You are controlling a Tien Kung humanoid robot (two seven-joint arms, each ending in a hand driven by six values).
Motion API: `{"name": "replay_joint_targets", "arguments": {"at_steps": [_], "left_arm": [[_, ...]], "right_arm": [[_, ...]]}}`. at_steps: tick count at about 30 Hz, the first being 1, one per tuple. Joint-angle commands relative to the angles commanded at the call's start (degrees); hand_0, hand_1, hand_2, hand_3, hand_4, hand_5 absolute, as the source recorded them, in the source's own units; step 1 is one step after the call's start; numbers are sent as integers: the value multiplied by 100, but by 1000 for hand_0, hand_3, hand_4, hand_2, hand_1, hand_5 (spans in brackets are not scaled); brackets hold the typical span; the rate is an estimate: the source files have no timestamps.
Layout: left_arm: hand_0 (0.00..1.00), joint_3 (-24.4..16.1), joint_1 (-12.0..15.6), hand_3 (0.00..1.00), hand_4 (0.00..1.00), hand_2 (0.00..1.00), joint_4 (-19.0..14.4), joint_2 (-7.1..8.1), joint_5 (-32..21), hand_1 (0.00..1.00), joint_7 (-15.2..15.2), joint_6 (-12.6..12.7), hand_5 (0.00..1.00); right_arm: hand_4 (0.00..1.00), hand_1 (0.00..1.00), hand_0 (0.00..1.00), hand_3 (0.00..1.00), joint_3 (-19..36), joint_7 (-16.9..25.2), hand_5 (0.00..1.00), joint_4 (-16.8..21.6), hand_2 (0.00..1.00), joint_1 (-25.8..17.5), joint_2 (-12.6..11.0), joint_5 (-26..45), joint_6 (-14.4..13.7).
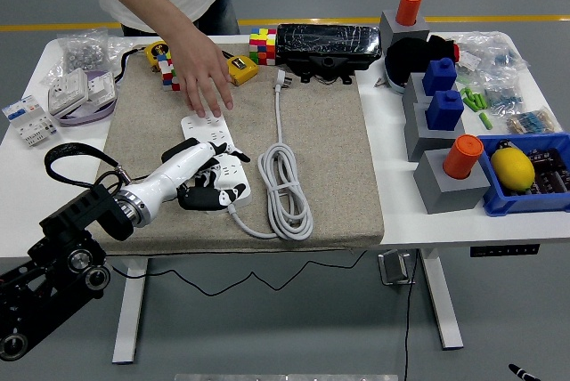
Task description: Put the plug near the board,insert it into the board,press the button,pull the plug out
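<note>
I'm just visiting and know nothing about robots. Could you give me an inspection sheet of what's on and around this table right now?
Surface: white table with a beige mat over its middle.
Job's things: white power strip on the mat; black plug not clearly visible under the hand.
Clutter: colour cubes, yellow tape measure, grey blocks with orange and blue caps, blue bin holding a yellow object, bagged parts.
Hands: left hand over the strip's near end; right hand nothing seen.
Cables: strip's white cord coiled on the mat, its plug lying loose.
Surroundings: a person's hand presses the strip's far end; grey floor, yellow line.
</note>
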Motion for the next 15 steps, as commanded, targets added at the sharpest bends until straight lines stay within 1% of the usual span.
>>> {"name": "replay_joint_targets", "arguments": {"at_steps": [3,5,7,8,11,15], "left_arm": [[95,-25,28,616,636,130,-47,-21,-85,66,-143,146,203],[95,-30,46,616,636,130,-55,-37,-125,66,-339,358,203],[95,-39,58,616,636,130,-57,-45,-206,66,-444,491,203],[109,-54,63,605,638,142,-57,-53,-234,72,-457,519,203],[109,-77,70,605,638,142,-41,-67,-211,72,-462,541,203],[118,-78,80,606,648,143,-27,-70,-149,77,-435,531,211]], "right_arm": [[998,664,658,581,-5,0,555,0,663,11,-2,-1,0],[998,664,658,581,5,0,555,-2,663,18,0,-5,1],[998,664,658,581,8,1,555,-2,663,18,-1,-5,0],[998,664,658,581,10,-1,555,-4,663,19,-1,-9,0],[998,664,658,581,7,-2,555,-8,663,17,-5,-8,0],[998,664,658,582,-12,-3,555,-11,663,13,-9,-3,0]]}}
